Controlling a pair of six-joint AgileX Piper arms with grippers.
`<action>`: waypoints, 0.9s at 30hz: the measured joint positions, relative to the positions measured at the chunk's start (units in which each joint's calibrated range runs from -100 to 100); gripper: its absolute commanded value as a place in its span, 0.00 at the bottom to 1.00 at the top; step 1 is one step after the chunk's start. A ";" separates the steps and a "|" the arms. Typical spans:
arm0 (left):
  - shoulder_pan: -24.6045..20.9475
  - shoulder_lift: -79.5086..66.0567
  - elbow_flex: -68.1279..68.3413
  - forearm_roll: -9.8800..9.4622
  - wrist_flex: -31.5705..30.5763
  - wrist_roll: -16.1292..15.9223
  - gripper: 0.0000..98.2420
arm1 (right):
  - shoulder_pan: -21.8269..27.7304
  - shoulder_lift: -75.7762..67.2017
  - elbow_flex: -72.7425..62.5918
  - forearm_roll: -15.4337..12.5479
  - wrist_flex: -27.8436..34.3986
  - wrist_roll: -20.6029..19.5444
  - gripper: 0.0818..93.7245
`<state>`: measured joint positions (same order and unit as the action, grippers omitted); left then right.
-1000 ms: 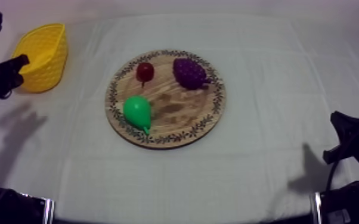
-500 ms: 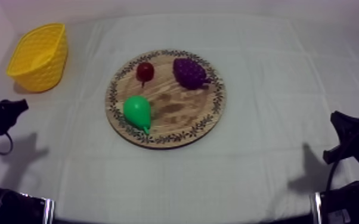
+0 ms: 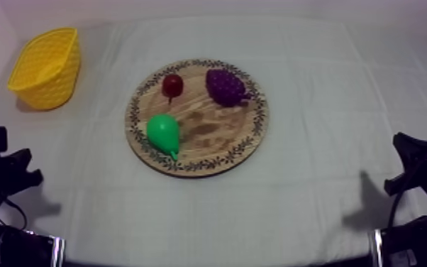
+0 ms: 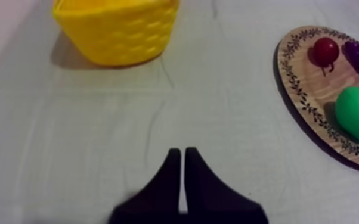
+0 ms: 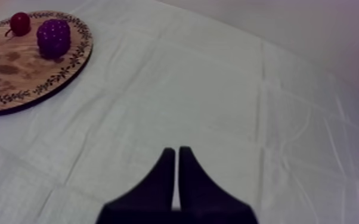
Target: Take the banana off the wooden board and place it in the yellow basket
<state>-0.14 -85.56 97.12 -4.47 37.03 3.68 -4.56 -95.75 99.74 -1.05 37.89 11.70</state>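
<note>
Basket (image 3: 45,67) sitting far left on counter (image 3: 330,106), well apart from board (image 3: 213,131) holding pear (image 3: 163,133), grapes (image 3: 225,86), small red fruit (image 3: 172,84). Left pincer (image 4: 183,152) and right pincer (image 5: 176,150) both pressed together, pinching nothing.

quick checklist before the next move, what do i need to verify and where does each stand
1. Banana off the wooden board: ok. The board carries a pear, grapes and a small red fruit.
2. Banana inside the yellow basket: cannot tell, its inside reads as plain yellow.
3. Basket standing upright, apart from the board: ok.
4. Left gripper empty: ok, fingers together as a narrow wedge over bare cloth.
5. Right gripper empty: ok, fingers together over the cloth, away from the board.
</note>
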 measured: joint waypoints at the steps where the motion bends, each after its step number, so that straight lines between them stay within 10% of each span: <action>1: -0.12 -1.13 0.00 0.25 0.22 -0.63 0.00 | 0.00 0.00 0.00 0.00 0.00 0.00 0.00; 16: -1.07 -14.10 0.41 2.02 3.83 -1.73 0.00 | 0.00 0.00 0.00 0.00 0.08 0.00 0.00; 27: -1.25 -14.15 2.59 2.13 -4.58 6.64 0.00 | 0.00 0.00 0.00 0.00 0.08 0.06 0.00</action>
<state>-1.39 -99.72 99.70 -2.34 32.45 10.32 -4.56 -95.75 99.74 -1.05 37.97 11.76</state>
